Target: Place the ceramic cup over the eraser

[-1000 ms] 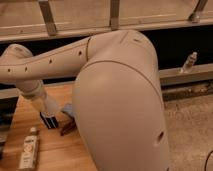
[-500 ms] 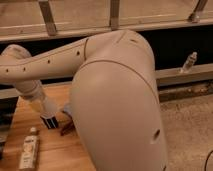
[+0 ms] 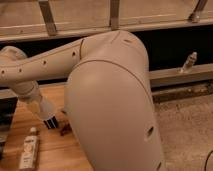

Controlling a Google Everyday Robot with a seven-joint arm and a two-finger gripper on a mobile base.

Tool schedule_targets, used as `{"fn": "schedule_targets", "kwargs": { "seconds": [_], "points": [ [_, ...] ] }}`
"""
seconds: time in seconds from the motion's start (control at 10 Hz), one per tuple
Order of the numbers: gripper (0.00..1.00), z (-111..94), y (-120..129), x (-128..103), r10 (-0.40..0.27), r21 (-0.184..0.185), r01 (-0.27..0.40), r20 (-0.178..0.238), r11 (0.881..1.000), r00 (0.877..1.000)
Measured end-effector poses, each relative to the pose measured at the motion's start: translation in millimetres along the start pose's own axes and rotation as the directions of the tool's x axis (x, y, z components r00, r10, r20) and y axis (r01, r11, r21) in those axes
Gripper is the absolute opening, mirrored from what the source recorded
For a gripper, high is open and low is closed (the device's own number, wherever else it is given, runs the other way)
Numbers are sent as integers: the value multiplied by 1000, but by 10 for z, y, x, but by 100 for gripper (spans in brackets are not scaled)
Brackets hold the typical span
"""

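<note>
My arm's large housing (image 3: 112, 105) fills most of the view and hides much of the wooden bench (image 3: 55, 150). My pincer (image 3: 64, 129) is well above the bench at the left, at the lower end of the pale wrist — only small dark tips show. The ceramic cup is visible in my pincer, with the eraser just beneath it. A white labelled bottle (image 3: 28, 150) lies on its side near the bench's front left. For this step: confirm the cup is held, keep it mouth-down and level, centre it above the eraser, then lower straight — no sideways drift.
</note>
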Motion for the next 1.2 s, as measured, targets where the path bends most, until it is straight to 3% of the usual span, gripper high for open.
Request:
{"fn": "schedule_targets", "kwargs": {
  "seconds": [0.3,0.9,1.1,1.2],
  "points": [
    [3,27,3,-14,-4,-4,4,0,1000,1000],
    [64,26,1,-12,-4,-4,4,-1,1000,1000],
    [78,27,2,-11,-4,-4,4,-1,1000,1000],
    [80,27,1,-11,-4,-4,4,-1,1000,1000]
  ]
}}
